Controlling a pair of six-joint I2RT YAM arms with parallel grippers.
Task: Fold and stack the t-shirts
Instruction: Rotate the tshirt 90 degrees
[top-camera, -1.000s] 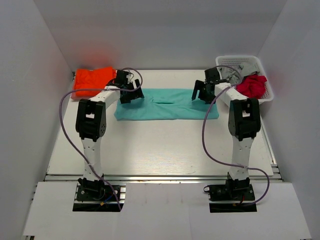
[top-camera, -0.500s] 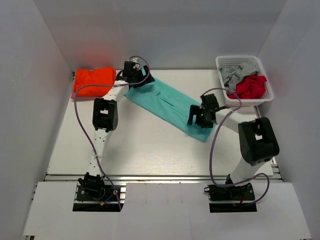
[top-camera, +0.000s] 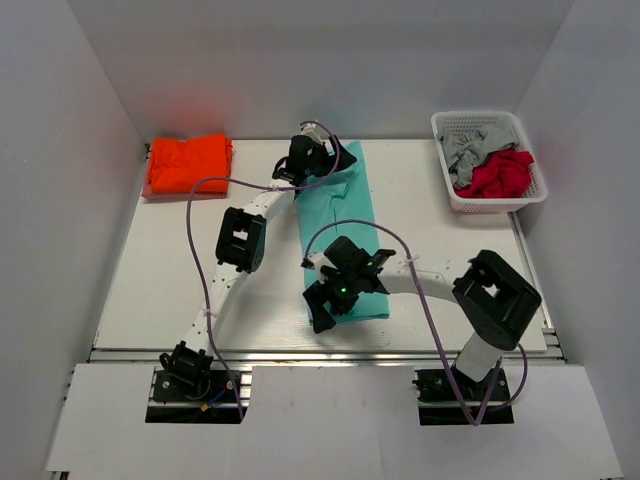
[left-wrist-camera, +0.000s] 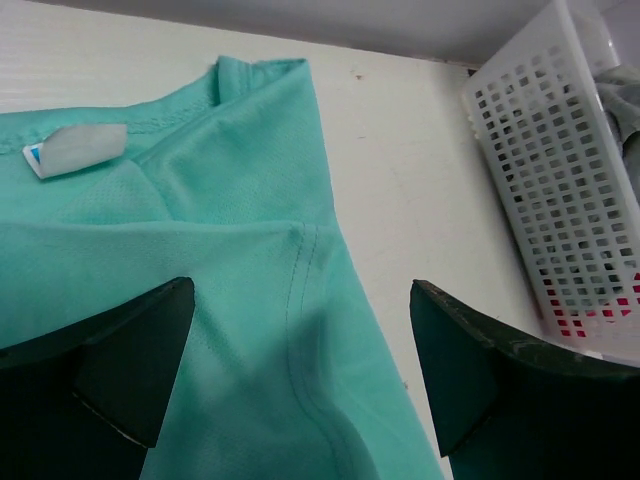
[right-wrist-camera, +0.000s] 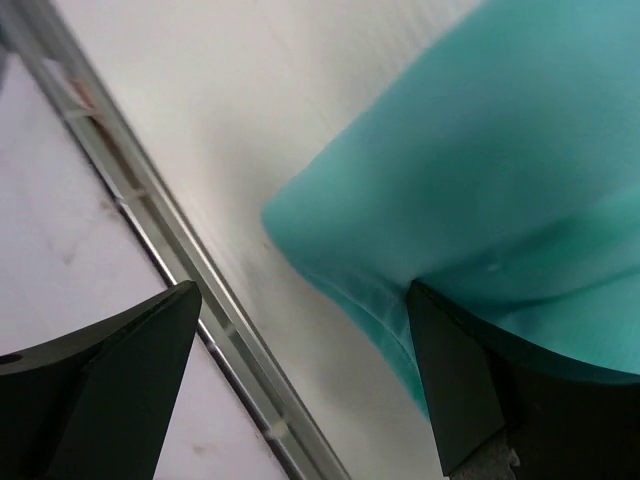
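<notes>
A mint-teal t-shirt (top-camera: 338, 215), folded into a long strip, lies from the table's back down toward the near edge. My left gripper (top-camera: 318, 150) hovers over its far end. In the left wrist view the left gripper (left-wrist-camera: 300, 295) stands open, with the teal t-shirt (left-wrist-camera: 230, 250) and its white neck label (left-wrist-camera: 75, 148) flat below. My right gripper (top-camera: 335, 290) is at the near end. There the right gripper (right-wrist-camera: 303, 292) is open beside the teal t-shirt's corner (right-wrist-camera: 470, 170), one fingertip over its edge. A bright orange t-shirt (top-camera: 188, 163) lies folded at the back left.
A white basket (top-camera: 445, 180) at the back right holds a grey and a red garment, and the basket (left-wrist-camera: 560, 170) shows beside the left gripper. The table's near metal rail (right-wrist-camera: 150, 230) runs just past the right gripper. White walls enclose three sides.
The teal t-shirt has turned from lying across the back to lying front to back. My right gripper swept to the near edge. My left gripper moved right along the back.
</notes>
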